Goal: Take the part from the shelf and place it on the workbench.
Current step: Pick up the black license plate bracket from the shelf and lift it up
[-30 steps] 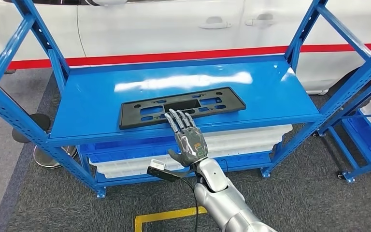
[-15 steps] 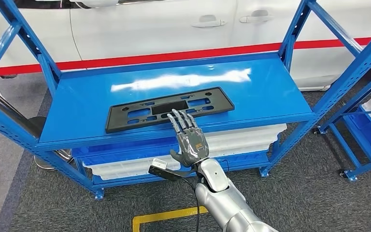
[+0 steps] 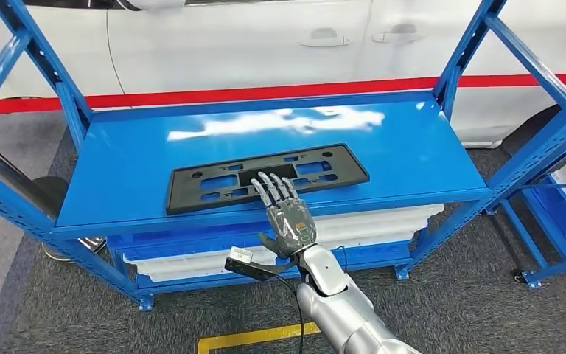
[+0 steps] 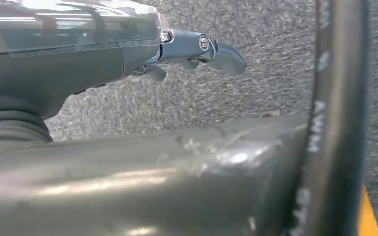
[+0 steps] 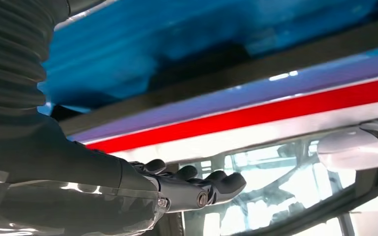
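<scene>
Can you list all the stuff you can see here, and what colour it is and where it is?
black flat part: one, black, lying flat on the shelf's top board, near the front edge
shelf: one, blue metal, in front of the robot
white trays: more than one, white, on the lower level under the top board
second rack: one, blue, at the right edge, with a white bin in it
car: one, white with a red stripe, behind the shelf
floor: grey carpet with a yellow line near the robot
right hand: one, grey, fingers spread, reaching over the part's front edge
left hand: one, grey, hanging over the carpet
</scene>
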Motion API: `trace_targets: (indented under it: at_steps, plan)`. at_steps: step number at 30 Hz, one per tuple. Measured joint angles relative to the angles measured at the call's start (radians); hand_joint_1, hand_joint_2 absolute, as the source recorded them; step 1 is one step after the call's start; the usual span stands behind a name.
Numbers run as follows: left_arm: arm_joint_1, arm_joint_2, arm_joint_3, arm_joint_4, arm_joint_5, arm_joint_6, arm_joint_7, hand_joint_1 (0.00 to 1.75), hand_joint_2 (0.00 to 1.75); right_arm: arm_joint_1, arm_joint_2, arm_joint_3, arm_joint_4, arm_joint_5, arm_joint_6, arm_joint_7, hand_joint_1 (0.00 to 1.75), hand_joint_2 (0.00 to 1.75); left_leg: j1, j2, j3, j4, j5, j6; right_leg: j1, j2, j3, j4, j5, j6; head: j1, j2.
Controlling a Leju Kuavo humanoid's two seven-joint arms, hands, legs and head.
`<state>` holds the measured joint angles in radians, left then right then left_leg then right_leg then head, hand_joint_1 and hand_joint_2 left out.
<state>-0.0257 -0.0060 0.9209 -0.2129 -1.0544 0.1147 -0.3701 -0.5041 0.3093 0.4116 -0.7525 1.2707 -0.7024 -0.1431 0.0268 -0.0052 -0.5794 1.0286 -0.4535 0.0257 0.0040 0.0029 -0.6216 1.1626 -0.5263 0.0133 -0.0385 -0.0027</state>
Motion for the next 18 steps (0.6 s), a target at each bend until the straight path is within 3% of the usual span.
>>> trace_targets:
  at_steps: [2, 3, 4, 7, 8, 11, 12, 14, 18]
  plan:
    - [0.0, -0.001, 0.0, 0.0, -0.001, -0.001, 0.0, 0.0, 0.0, 0.004, -0.002, 0.0, 0.001, 0.0, 0.0, 0.002, 0.0, 1.75, 0.0, 0.0, 0.011, 0.0, -0.011, 0.003, -0.008, 0.0, -0.083, 0.109, -0.035, 0.011, 0.0, 0.0]
    - [0.001, -0.001, 0.0, 0.0, -0.002, -0.001, 0.0, 0.0, 0.0, 0.006, -0.003, 0.0, 0.003, 0.001, 0.0, 0.002, 0.0, 1.75, 0.0, -0.001, 0.018, 0.0, -0.018, 0.002, -0.012, 0.0, -0.112, 0.134, -0.035, 0.015, 0.0, 0.0]
    - [0.002, -0.002, 0.0, 0.0, -0.002, -0.002, 0.0, 0.0, 0.0, 0.008, -0.005, 0.0, 0.004, 0.001, 0.0, 0.003, 0.0, 1.75, 0.0, -0.001, 0.027, 0.0, -0.025, 0.001, -0.014, -0.001, -0.123, 0.124, -0.015, 0.016, 0.0, 0.0]
    - [0.002, -0.004, 0.0, 0.0, -0.002, -0.002, -0.001, 0.0, 0.0, 0.008, -0.007, 0.0, 0.005, 0.001, 0.0, 0.003, 0.0, 1.75, 0.0, -0.003, 0.061, -0.002, -0.048, -0.008, -0.013, -0.002, -0.072, -0.048, 0.11, 0.005, 0.0, 0.0]
    - [0.0, -0.005, 0.001, 0.0, -0.003, -0.002, -0.001, 0.0, 0.0, 0.007, -0.007, 0.0, 0.005, 0.001, 0.0, 0.003, 0.0, 1.75, 0.0, -0.003, 0.067, -0.003, -0.055, -0.013, -0.009, -0.002, -0.054, -0.096, 0.122, -0.002, 0.0, 0.0]
    - [-0.002, -0.008, 0.001, 0.0, -0.004, -0.004, -0.001, 0.0, 0.0, 0.009, -0.008, 0.001, 0.005, -0.002, 0.0, 0.002, 0.0, 1.75, -0.001, -0.002, 0.081, -0.006, -0.059, -0.034, 0.001, -0.001, -0.033, -0.139, 0.106, -0.03, 0.0, 0.0]
    - [-0.002, -0.009, 0.001, 0.0, -0.005, -0.004, -0.001, 0.0, 0.0, 0.009, -0.007, 0.001, 0.004, -0.005, 0.0, 0.001, 0.0, 1.75, -0.001, -0.002, 0.087, -0.001, -0.061, -0.039, -0.001, -0.001, -0.021, -0.147, 0.112, -0.038, 0.0, 0.0]
    - [-0.005, -0.011, 0.001, 0.0, -0.007, -0.005, -0.001, 0.0, 0.0, 0.007, -0.005, 0.002, 0.003, -0.013, 0.0, -0.002, 0.0, 1.75, 0.001, -0.001, 0.079, 0.043, -0.08, -0.043, -0.004, -0.001, 0.006, -0.158, 0.11, -0.048, 0.0, 0.0]
    - [-0.004, -0.012, 0.007, 0.0, -0.012, -0.007, -0.004, 0.0, 0.0, 0.009, -0.004, 0.005, 0.003, -0.028, 0.0, -0.005, 0.0, 1.75, 0.0, -0.001, -0.054, 0.235, -0.171, -0.043, 0.0, -0.001, 0.036, -0.161, 0.092, -0.059, 0.0, 0.0]
